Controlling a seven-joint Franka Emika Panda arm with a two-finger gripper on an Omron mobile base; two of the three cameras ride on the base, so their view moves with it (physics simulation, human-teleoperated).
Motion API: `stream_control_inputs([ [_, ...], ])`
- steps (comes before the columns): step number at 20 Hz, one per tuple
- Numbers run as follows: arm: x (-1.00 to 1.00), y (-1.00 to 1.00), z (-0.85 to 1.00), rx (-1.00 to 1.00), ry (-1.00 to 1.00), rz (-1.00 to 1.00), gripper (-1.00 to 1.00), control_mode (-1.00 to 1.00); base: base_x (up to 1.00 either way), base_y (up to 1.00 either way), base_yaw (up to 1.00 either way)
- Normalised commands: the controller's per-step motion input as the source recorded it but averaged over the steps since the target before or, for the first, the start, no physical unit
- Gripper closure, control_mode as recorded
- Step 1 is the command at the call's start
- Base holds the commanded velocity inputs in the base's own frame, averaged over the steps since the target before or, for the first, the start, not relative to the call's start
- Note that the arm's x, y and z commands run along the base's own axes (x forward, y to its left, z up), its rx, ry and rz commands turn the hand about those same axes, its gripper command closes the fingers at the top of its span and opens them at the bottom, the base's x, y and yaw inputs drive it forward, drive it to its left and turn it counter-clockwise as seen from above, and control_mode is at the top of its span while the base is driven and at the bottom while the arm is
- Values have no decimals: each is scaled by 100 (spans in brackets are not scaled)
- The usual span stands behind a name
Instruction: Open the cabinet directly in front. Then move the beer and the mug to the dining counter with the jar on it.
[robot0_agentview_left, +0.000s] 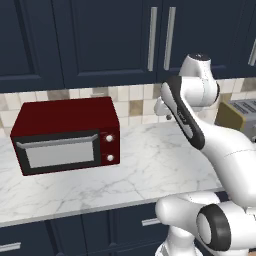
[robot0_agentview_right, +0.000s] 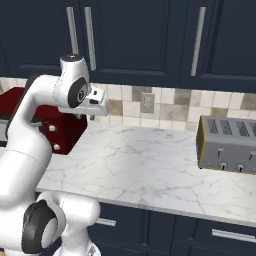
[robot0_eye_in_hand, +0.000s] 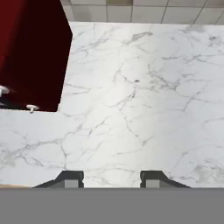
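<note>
pincer (robot0_eye_in_hand: 111, 178), jaws apart and empty, is pointed down at the marble counter (robot0_eye_in_hand: 144, 109) beside the red microwave (robot0_agentview_left: 65, 135); cabinet (robot0_agentview_left: 120, 40) hangs shut above the microwave, so its right-hand silver handle (robot0_agentview_left: 170, 38) should be approached squarely.

White marble worktop (robot0_agentview_left: 150, 170) carries a red microwave (robot0_agentview_left: 67, 134) and a toaster (robot0_agentview_right: 227, 144) (well apart)

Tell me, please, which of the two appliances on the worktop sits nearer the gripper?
The red microwave. In the hand view its corner lies just beside the open gripper, while the toaster stands far off at the worktop's other end.
</note>
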Motion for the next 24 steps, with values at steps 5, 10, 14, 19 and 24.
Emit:
stream_control_inputs([
  [5, -28, 1, 14, 0, -22, 0, -100, -100, 0, 0, 0],
  [10, -54, 0, 24, 0, -38, 0, -100, -100, 0, 0, 0],
  [14, -67, 0, 25, 0, -49, 1, -100, -100, 0, 0, 0],
  [19, -63, 0, 33, 0, -51, 2, -100, -100, 0, 0, 0],
  [24, -55, 0, 33, 1, -47, 1, -100, -100, 0, 0, 0],
])
